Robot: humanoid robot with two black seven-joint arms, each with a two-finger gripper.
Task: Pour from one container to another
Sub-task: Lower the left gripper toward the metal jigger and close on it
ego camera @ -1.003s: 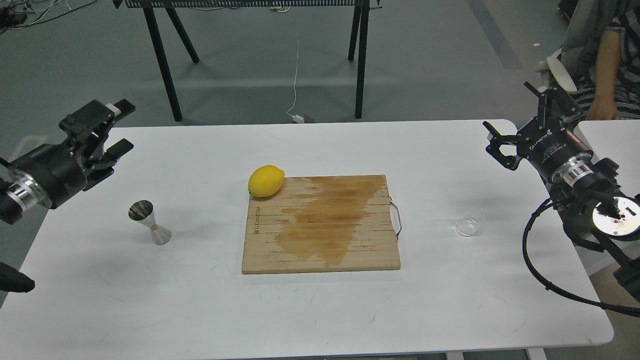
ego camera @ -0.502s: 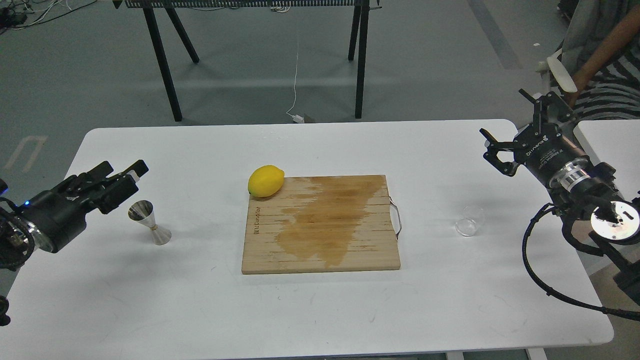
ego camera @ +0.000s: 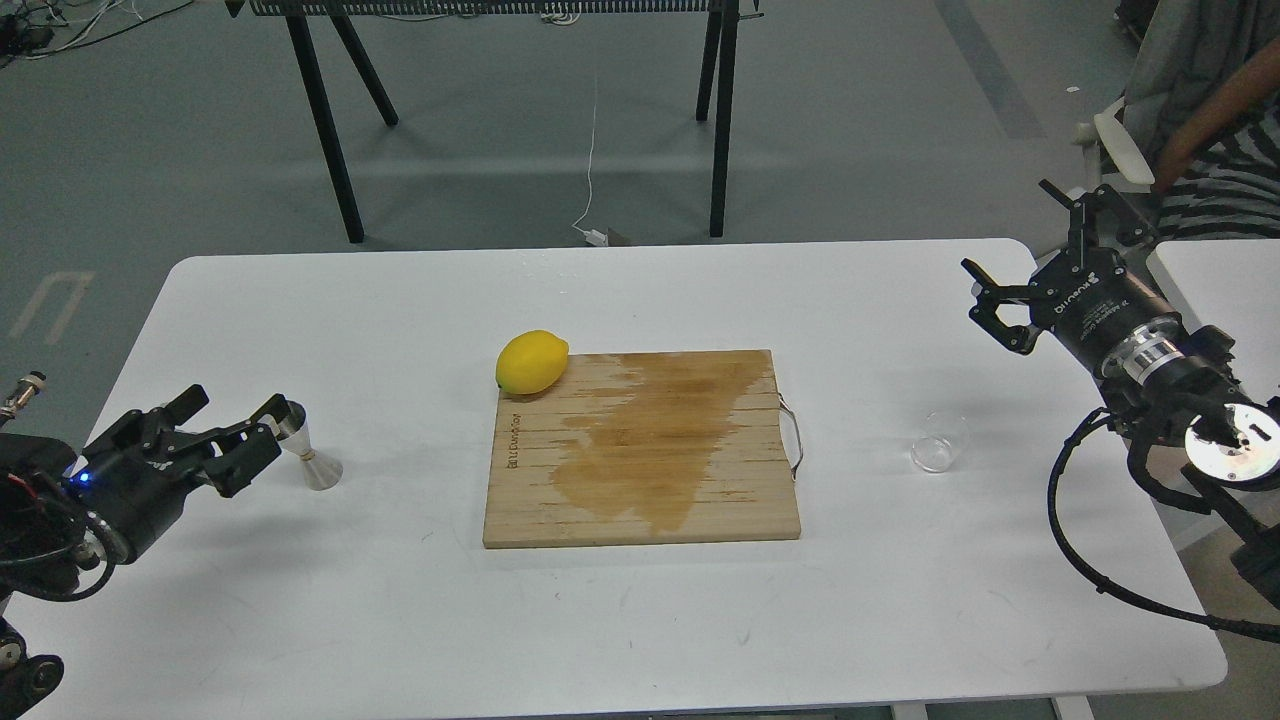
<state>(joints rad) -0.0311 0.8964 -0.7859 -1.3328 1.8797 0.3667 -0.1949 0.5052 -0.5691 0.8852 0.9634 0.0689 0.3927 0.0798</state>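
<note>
The clear glass cup [ego camera: 940, 442] stands on the white table [ego camera: 640, 610], right of the cutting board. My right gripper [ego camera: 1022, 240] hovers open above the table's far right edge, well up and right of the cup and apart from it. The steel jigger [ego camera: 308, 455] stands on the table's left side. My left gripper [ego camera: 230, 415] is open and well above the table, just left of the jigger; one fingertip covers part of the jigger's top rim. Nothing is between its fingers.
A wooden cutting board [ego camera: 640, 450] with a dark wet stain lies mid-table, with a yellow lemon [ego camera: 531, 361] on its far left corner. A person in a striped shirt [ego camera: 1215, 140] sits beyond the right edge. Black trestle legs [ego camera: 330, 120] stand behind the table.
My left arm has dropped down and forward, from high at the table's left edge to a height still above the jigger's top. The right gripper has barely moved. The person's arm shifted.
</note>
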